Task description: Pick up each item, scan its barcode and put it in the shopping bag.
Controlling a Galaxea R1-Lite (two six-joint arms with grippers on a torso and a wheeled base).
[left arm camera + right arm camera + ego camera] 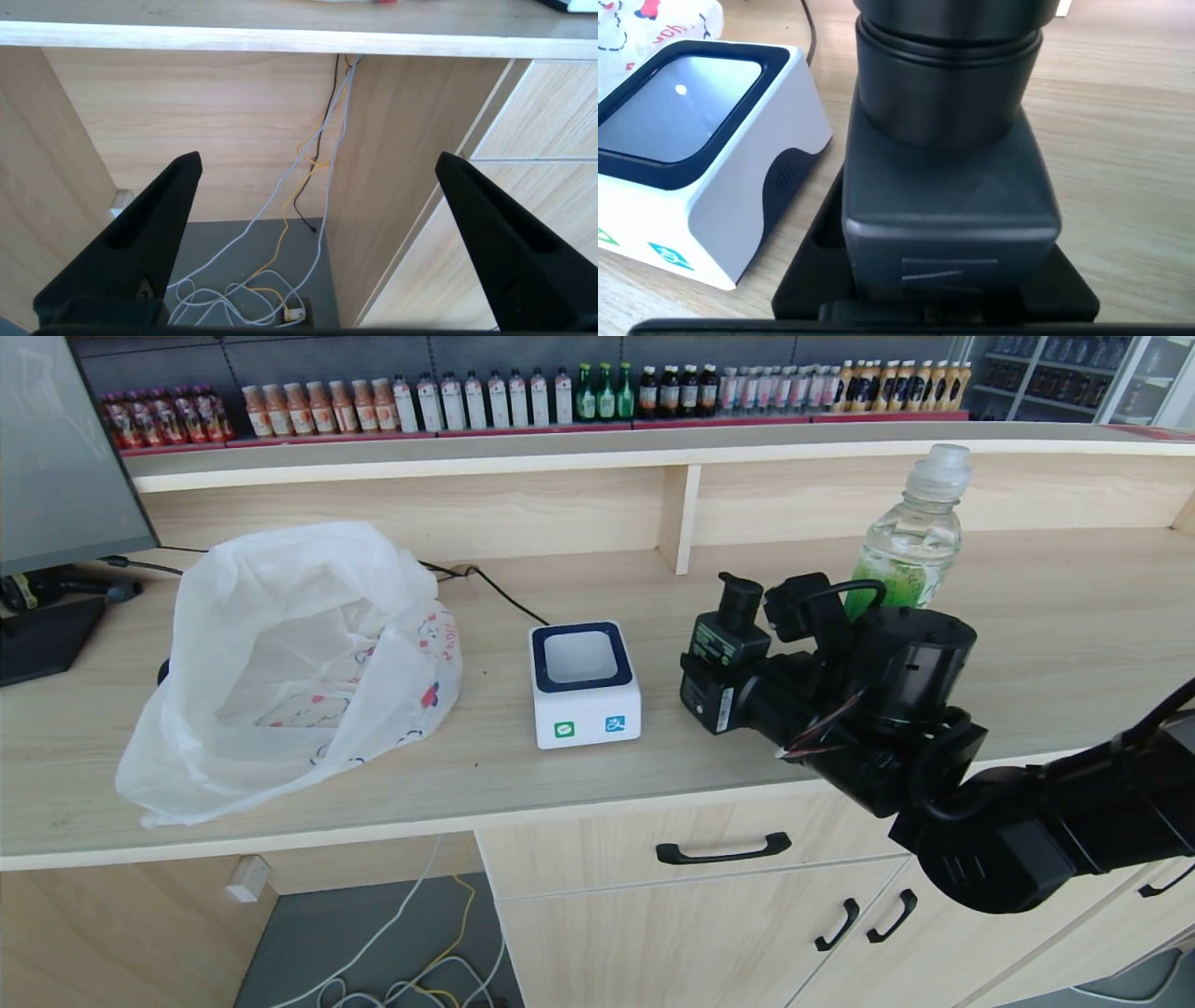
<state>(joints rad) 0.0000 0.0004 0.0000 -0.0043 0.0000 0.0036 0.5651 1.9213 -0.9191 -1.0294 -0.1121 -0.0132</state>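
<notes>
My right gripper (752, 686) is shut on a black bottle (724, 653) with a round cap and a label, held just right of the white barcode scanner (583, 681) on the counter. In the right wrist view the black bottle (948, 187) sits between my fingers (813, 271), with the scanner (701, 159) close beside it. The white plastic shopping bag (289, 663) lies open at the left of the counter. A clear bottle with a green label (910, 537) stands behind my right arm. My left gripper (308, 233) hangs open in front of the counter, holding nothing.
A monitor (65, 448) stands at the far left and a black cable (504, 597) runs behind the scanner. A raised shelf with a divider (681, 513) backs the counter. Drawers (724, 849) and loose cables (280, 243) are under the counter.
</notes>
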